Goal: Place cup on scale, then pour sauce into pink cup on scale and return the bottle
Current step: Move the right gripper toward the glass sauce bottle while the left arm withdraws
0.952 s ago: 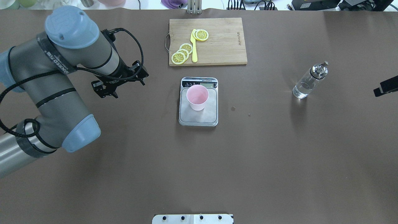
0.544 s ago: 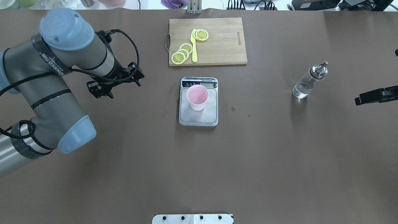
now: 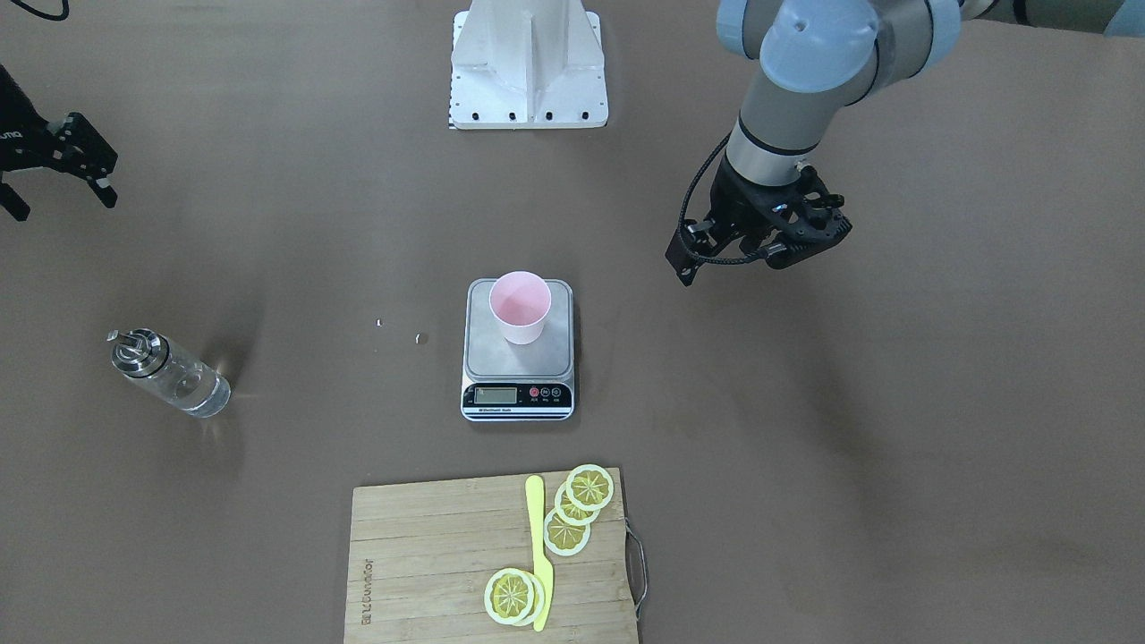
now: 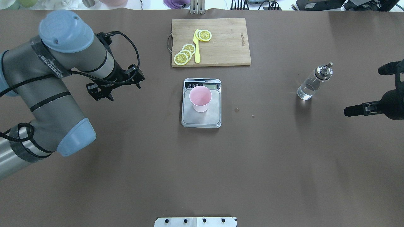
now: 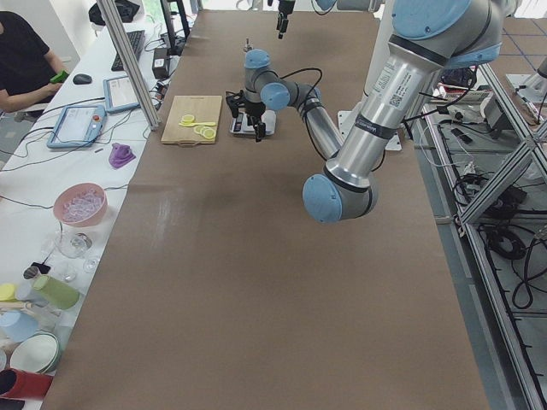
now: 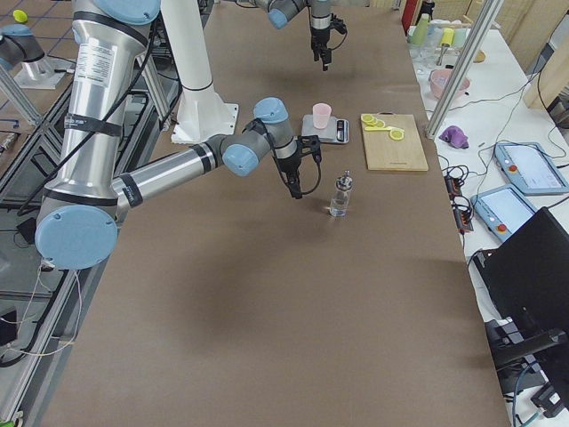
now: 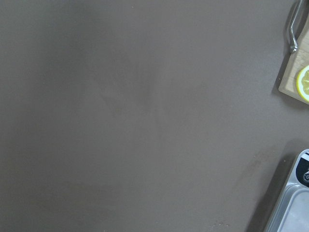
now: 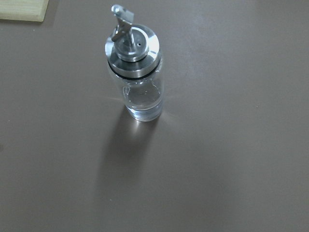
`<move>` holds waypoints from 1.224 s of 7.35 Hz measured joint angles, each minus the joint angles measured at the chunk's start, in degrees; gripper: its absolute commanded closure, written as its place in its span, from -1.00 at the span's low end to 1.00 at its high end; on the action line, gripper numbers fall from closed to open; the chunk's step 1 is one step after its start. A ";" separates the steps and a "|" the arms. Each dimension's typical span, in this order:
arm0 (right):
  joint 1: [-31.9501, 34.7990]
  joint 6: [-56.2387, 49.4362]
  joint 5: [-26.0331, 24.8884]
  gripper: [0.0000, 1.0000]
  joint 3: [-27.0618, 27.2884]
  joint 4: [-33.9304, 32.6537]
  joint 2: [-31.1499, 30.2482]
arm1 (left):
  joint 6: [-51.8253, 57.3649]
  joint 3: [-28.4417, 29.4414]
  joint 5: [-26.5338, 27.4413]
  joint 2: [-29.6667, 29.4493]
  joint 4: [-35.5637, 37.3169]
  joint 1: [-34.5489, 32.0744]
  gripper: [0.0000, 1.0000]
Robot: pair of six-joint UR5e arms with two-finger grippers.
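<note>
There is one scale (image 4: 212, 117), and everything else is placed from it. One pink cup (image 4: 200, 98) stands upright on its platform, near the middle, and shows no liquid inside. One bottle (image 4: 311, 85) stands upright on the table (image 4: 221, 173), well apart from the scale on the robot's right. It is capped in metal, and a shallow layer of clear sauce (image 8: 142, 107) sits in its bottom.

Of the two grippers, the right gripper (image 4: 363, 90) hovers farther out from the scale than the bottle. Its two black fingers (image 4: 359, 110) are spread wide with nothing between them. The right wrist view looks down on the bottle, which is untouched. The left gripper (image 4: 115, 83) hangs over bare table on the scale's other side, well apart from it. Its jaws are wide open; its wrist view shows only brown table, a corner of the scale and a corner of the board.

Beyond the scale, on the side away from the robot, lies one wooden cutting board (image 4: 227, 41). It carries one yellow knife (image 4: 197, 52) and what count as five lemon slices (image 4: 181, 58), some of them overlapping.

Two small specks (image 4: 237, 109) lie on the table between the scale and the bottle, close to the scale.
</note>
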 measured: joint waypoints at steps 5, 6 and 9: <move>-4.75 4.64 -4.63 -0.98 -6.79 12.81 0.25 | 0.07 0.40 0.08 0.11 -0.14 0.10 -0.96; -5.06 4.74 -6.55 -0.98 -11.64 22.19 0.22 | 0.07 0.44 0.13 0.07 -0.15 0.18 -0.96; -7.60 -0.12 -15.04 -0.98 -26.80 49.85 1.20 | 0.40 0.49 0.63 0.05 -0.19 0.22 -0.96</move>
